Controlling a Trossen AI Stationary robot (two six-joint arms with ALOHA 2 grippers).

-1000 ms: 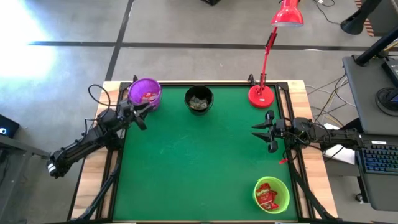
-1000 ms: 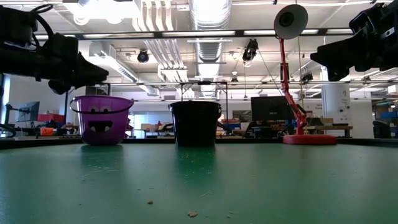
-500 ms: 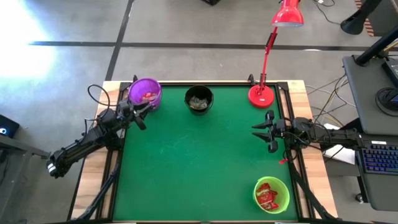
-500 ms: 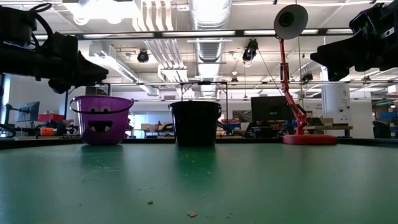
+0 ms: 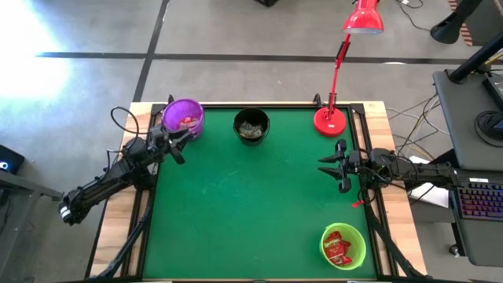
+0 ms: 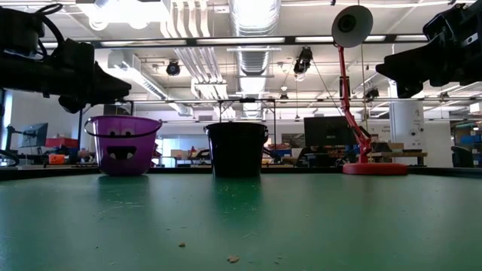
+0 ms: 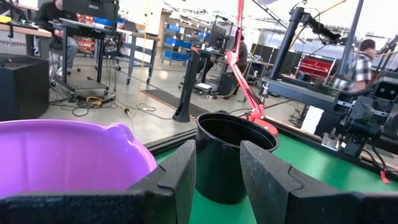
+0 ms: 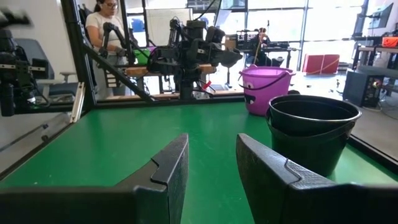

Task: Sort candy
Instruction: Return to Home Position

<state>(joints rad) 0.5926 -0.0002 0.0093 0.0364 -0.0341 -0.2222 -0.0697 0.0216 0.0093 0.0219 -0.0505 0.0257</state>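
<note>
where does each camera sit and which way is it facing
High view: above the table, looking straight down; both arms, left tool and right tool at opposite sides.
Low view: table-top height, level toward purple bucket and black bucket; arms in top corners.
Left wrist view: on left arm, facing both buckets; own open tool in front.
Right wrist view: on right arm, facing buckets and left arm; own open tool.
Shared: both wrist views see the black bucket.

Left claw (image 7: pixel 217 158) part open; purple bowl (image 7: pixel 62 149) just beside black bucket (image 7: pixel 239 132).
</note>
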